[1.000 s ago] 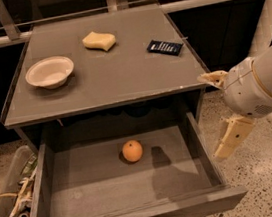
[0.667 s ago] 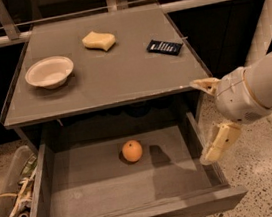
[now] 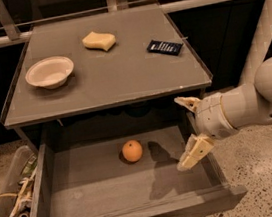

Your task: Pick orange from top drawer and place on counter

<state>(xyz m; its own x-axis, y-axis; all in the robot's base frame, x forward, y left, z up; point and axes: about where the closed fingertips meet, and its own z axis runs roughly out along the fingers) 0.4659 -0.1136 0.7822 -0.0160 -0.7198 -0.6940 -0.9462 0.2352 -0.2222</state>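
While the top drawer (image 3: 87,190) stands pulled out beneath the counter (image 3: 121,77), the orange (image 3: 132,151) sits alone on the drawer's grey floor, a little back of the middle and toward the right. The robot's gripper (image 3: 188,129) hangs over the drawer's right wall, to the right of the fruit and clear of it. Its two pale fingers are spread wide, one (image 3: 188,103) up near the counter's front corner and the other (image 3: 195,152) lower, above the drawer's right side. Nothing is held between them. The arm (image 3: 256,101) reaches in from the right edge of the view, and a dark shadow (image 3: 159,165) lies on the drawer floor just beside the orange. On the counter rest a white bowl (image 3: 49,72) at the left, a pale yellow sponge (image 3: 99,40) toward the back, and a dark flat packet (image 3: 164,47) at the right. A clear bin (image 3: 8,186) of odds and ends stands on the speckled floor (image 3: 267,178), against the drawer's left side.
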